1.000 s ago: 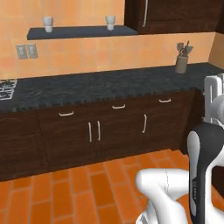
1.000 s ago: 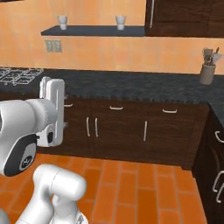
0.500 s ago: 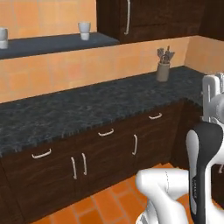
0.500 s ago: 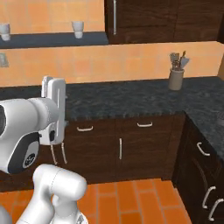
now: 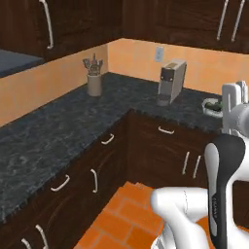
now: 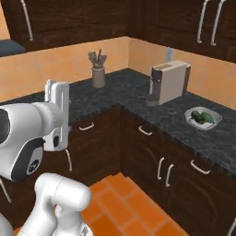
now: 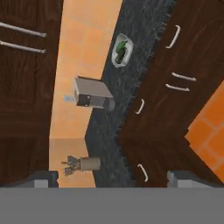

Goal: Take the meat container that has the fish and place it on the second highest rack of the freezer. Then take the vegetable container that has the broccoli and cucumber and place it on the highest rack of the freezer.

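One shallow, whitish-grey, rounded-square vegetable container (image 6: pixel 203 118) is sitting on the speckled black stone counter (image 6: pixel 138 94), which is wrapping around an inside corner of the kitchen. Inside the bowl, a dark olive-green, stubby cucumber (image 6: pixel 198 116) is lying beside a small, bright-green, lumpy piece of broccoli (image 6: pixel 209 118); the two are close together, and whether they touch is too small to tell. The bowl is resting well to the right of a boxy beige coffee machine (image 6: pixel 168 83) with a dark front panel, standing upright near the orange tiled wall. Further left along the counter, a tan cylindrical utensil holder (image 6: pixel 98 76) is holding a cluster of grey utensils. Below the counter, dark wood-grain cabinets (image 6: pixel 152 156) are showing curved silver handles, and the floor (image 6: pixel 115 198) is laid in orange brick-like tiles.

The white robot arm is folding up close to its base, with its glossy elbow raised and its hand pointing out toward the corner counter. In the hand view, the gripper (image 7: pixel 113 177) is spreading its two small dark fingertips wide apart with nothing between them, well away from the vegetable container.
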Robot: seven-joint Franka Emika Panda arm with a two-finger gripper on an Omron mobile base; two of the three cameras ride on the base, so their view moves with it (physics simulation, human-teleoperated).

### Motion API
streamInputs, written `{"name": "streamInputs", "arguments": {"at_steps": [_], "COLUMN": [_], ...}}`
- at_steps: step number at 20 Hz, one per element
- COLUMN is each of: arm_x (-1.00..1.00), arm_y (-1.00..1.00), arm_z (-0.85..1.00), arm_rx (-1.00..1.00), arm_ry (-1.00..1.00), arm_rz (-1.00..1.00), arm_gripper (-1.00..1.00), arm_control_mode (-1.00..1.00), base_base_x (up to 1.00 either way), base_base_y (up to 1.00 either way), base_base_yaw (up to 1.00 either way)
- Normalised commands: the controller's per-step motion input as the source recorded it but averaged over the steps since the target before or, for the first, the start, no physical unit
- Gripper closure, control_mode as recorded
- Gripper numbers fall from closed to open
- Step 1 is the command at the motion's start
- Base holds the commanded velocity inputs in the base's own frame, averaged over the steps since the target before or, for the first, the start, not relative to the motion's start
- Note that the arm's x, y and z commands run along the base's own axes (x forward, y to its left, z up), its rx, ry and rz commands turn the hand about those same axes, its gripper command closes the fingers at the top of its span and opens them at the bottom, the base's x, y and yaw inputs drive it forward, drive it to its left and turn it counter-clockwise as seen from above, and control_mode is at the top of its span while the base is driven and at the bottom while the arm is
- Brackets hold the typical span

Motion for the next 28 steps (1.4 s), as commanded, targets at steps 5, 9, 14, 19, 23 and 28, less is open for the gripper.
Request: {"name": "streamInputs", "arguments": {"at_steps": [5,9,14,19,23,28], "arm_x": [0.00,0.00,0.00,0.00,0.00,0.00], "arm_y": [0.00,0.00,0.00,0.00,0.00,0.00], "arm_z": [0.00,0.00,0.00,0.00,0.00,0.00], "arm_rx": [0.00,0.00,0.00,0.00,0.00,0.00], "arm_ry": [0.00,0.00,0.00,0.00,0.00,0.00], "arm_rz": [0.00,0.00,0.00,0.00,0.00,0.00], "arm_gripper": [-1.00,-1.00,-1.00,-1.00,-1.00,-1.00], "arm_control_mode": [1.00,1.00,1.00,1.00,1.00,1.00], "base_base_x": [0.16,0.89,1.00,1.00,0.94,0.97], "base_base_y": [0.03,0.33,0.85,0.34,-0.73,-0.20], "base_base_yaw": [-0.93,-0.57,-0.35,-0.26,-0.02,0.00]}}
